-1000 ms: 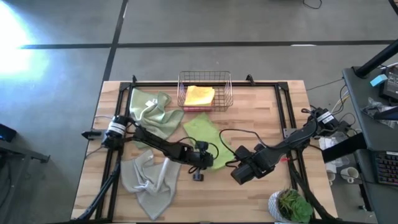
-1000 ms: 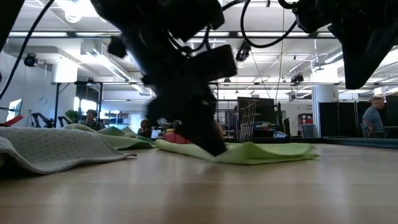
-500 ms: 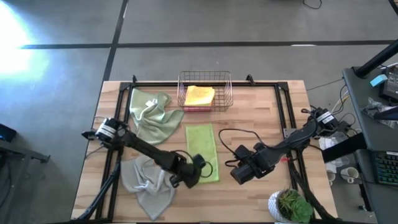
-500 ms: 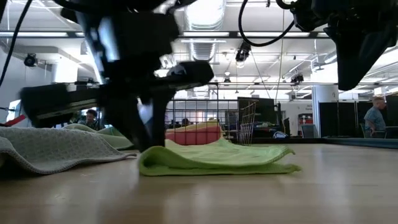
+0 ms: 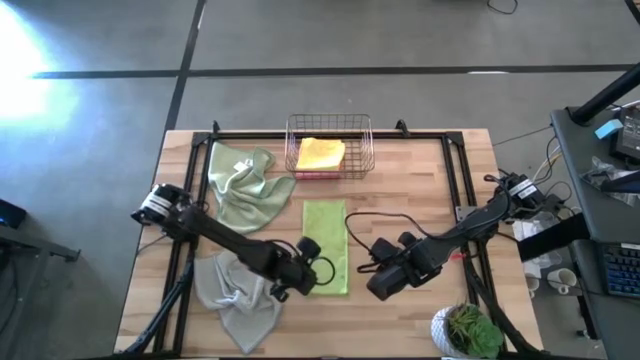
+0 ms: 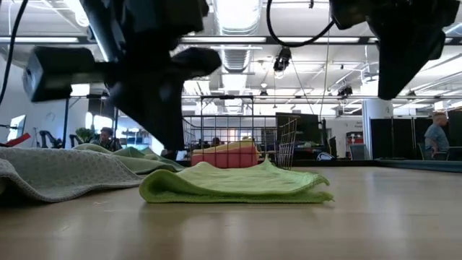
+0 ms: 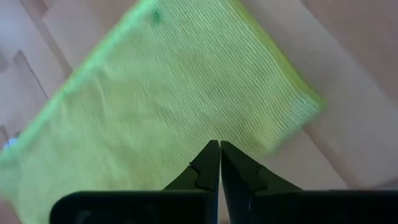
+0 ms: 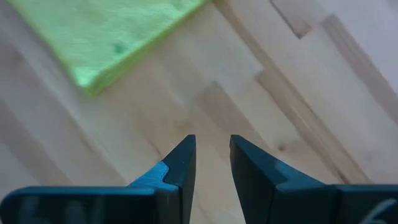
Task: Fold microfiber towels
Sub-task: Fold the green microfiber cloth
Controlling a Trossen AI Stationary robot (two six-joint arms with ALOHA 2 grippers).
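A lime green towel lies folded into a narrow rectangle on the table's middle, several layers thick in the low view. My left gripper is shut and hangs a little above the towel's near left part, touching nothing. My right gripper is open over bare wood, just right of the towel's near end. A pale sage towel and a grey-beige towel lie crumpled on the left. A yellow towel rests on a pink one in the basket.
The copper wire basket stands at the far middle edge. A potted plant sits at the near right corner. A black frame runs along the table's sides. Bare wood shows at the near middle and far right.
The lime green towel, which lay spread and rumpled with my left gripper down on its near part, now lies as a neat folded rectangle. My left gripper, shut all along, has risen off it, gone toward the table's left edge and rolled about its own axis.
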